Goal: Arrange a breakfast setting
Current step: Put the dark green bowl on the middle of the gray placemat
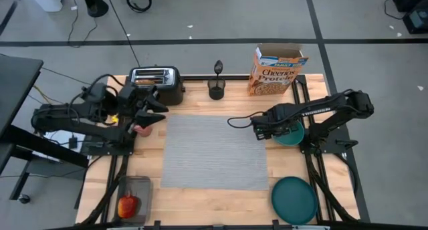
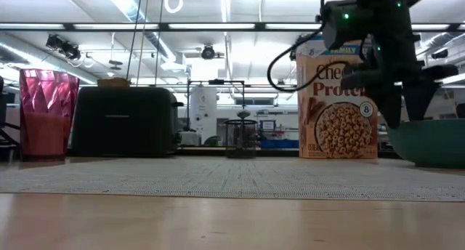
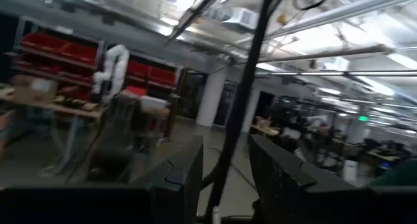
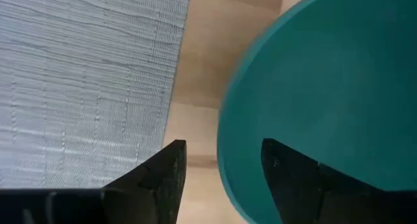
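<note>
Right gripper (image 4: 218, 175) down over the teal bowl (image 1: 291, 134) at the right edge of the grey placemat (image 1: 214, 152), fingers parted, one outside the rim and one inside; whether pads actually touch the rim, cannot tell. Bowl sitting on the bare wood just beside the mat, seen in the low view at far right with the gripper (image 2: 398, 97) hanging above its rim.

Left gripper (image 1: 148, 116) by the left edge of the mat, above the pink cup (image 1: 142, 130); fingers (image 3: 176, 182) standing apart with a clear gap, nothing between them, pointed level out into the room. Cup (image 2: 46, 113) upright on the table, left of the black toaster (image 1: 156, 81).

Cheerios box (image 1: 275, 71) upright at the far right corner. Small black cup (image 1: 216, 88) at the far edge, between toaster and box. Teal plate (image 1: 294, 199) near right, off the mat. Red apple (image 1: 127, 206) near left, well apart from the mat.
</note>
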